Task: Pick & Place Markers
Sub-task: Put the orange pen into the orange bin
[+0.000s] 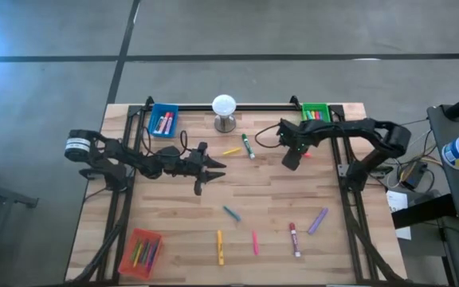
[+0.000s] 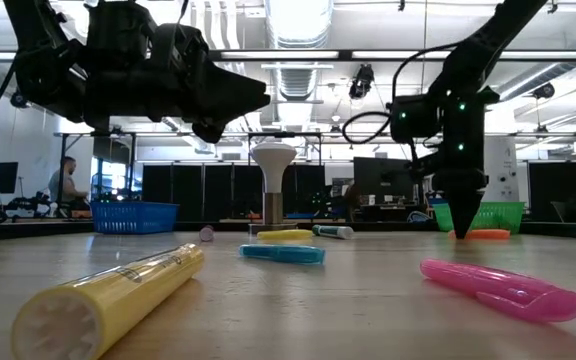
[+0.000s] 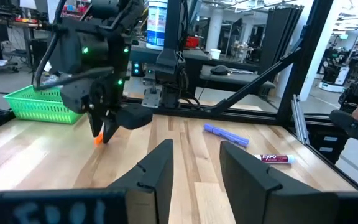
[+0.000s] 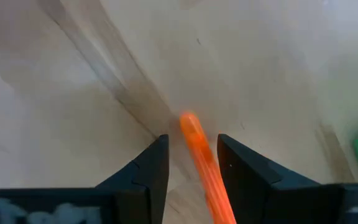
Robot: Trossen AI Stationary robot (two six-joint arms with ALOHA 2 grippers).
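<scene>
Several markers lie loose on the wooden table: yellow [image 1: 231, 151], green-and-white [image 1: 248, 146], teal [image 1: 231, 213], a second yellow [image 1: 220, 247], pink [image 1: 255, 241], red-and-white [image 1: 295, 239] and purple [image 1: 318, 221]. An orange marker [image 4: 197, 149] lies flat near the green tray [image 1: 316, 112]. My right gripper [image 4: 192, 140] points down over it, open, one finger on each side of the marker's end, and no touch shows. My left gripper [image 1: 211, 175] hovers level left of the table's middle, open with nothing between its fingers [image 3: 194, 146].
A blue tray [image 1: 163, 119] holding markers stands at the far left, and a red tray [image 1: 140, 252] with markers at the near left corner. A white ball on a metal stand [image 1: 225, 112] sits at the far middle. Black frame rails run along both sides.
</scene>
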